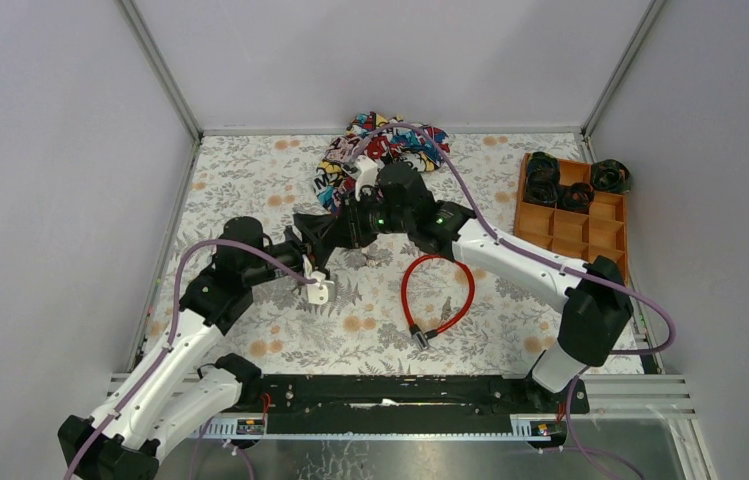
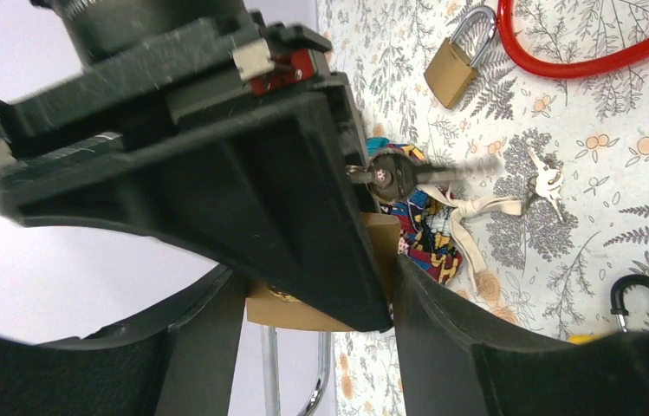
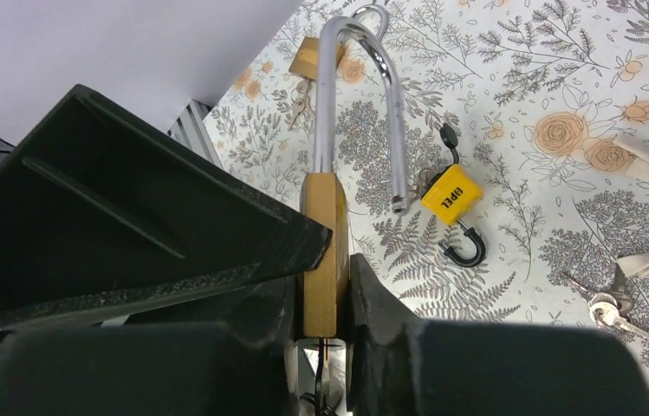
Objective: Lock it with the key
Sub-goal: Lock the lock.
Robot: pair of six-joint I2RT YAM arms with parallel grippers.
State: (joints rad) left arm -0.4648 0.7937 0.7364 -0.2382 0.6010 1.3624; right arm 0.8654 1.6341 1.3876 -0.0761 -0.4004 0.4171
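While both arms meet over the middle of the desk, they hold one brass padlock between them. The right claw has its fingers pulled close together, and they squeeze the flat sides of the padlock's body. The left claw has its fingers wider apart, one on each thin edge of the same body, and it grips there. The padlock's silver hoop is open, with one end out of the body, and it points away from the right claw. A key with a black head shows just beside the right claw's finger in the left wrist view. It is blurry, so I cannot tell if it sits in the lock. Down on the desk lie a yellow padlock, a small brass padlock, a bunch of keys and a red cable. A bright cloth lies at the far edge, and an orange tray sits on the right.
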